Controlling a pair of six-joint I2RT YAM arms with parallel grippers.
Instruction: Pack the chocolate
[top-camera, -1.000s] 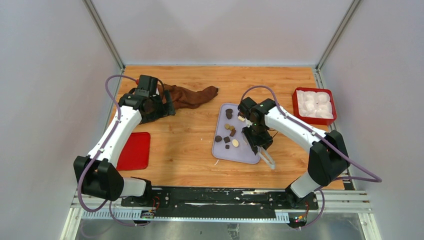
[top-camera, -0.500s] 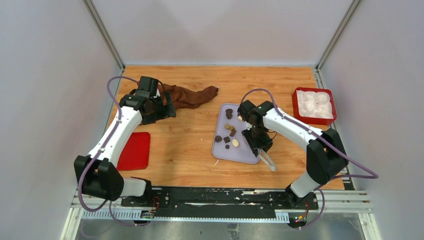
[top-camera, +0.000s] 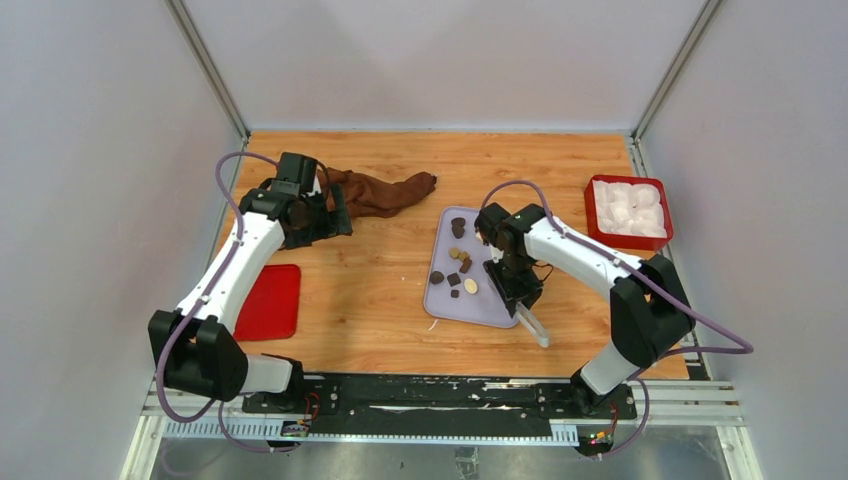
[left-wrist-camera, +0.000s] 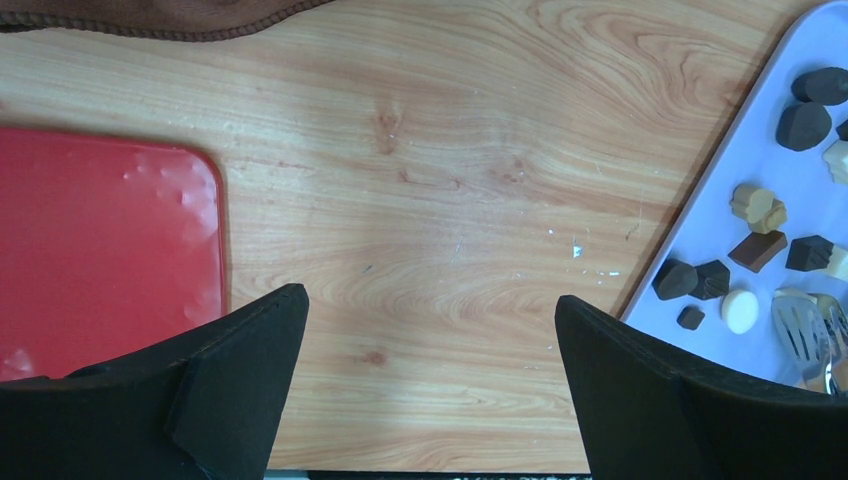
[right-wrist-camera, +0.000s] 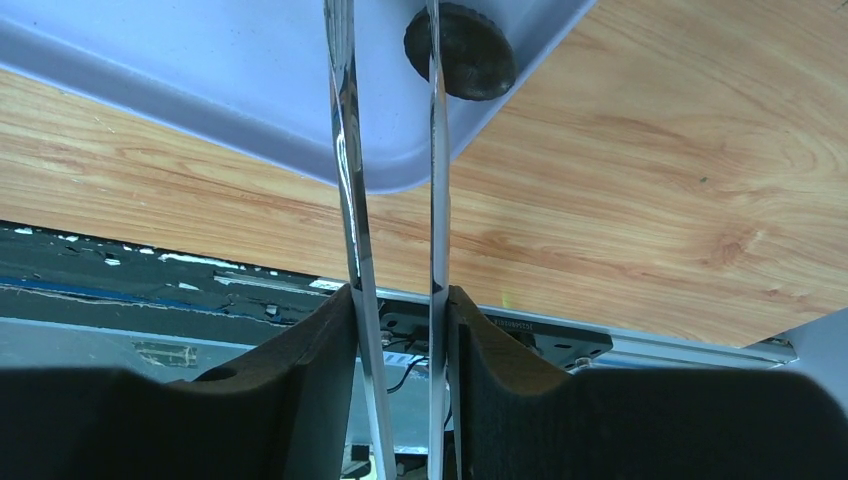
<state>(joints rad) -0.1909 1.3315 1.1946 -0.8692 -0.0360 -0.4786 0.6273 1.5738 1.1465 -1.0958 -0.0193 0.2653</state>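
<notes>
— What do we have nearest us?

— A black rail runs along the near edge of the bench. Just beyond it on the left lies a flat red mat, close to the bench's left edge. On the right, our right end effector is clamped on a pair of metal tongs. Its fingers press the two blades from outside, and a narrow gap shows between the blades.

— And the tray?

— The lavender tray lies mid-bench, and the tongs cross its near right corner. In the right wrist view a dark round piece sits by the tray's edge beside one blade. We cannot tell whether they touch.

— Where is the chocolate?

— The chocolate is on the tray, scattered mostly over its left half: dark, tan and cream pieces.

— Room to move?

— A broad stretch of bare wood lies between the red mat and the tray's left edge. Farther back, our left end effector hangs with its fingers spread wide, beside a brown cloth. At the far right edge stands a red bin holding white pieces, well apart from the tray.
</notes>
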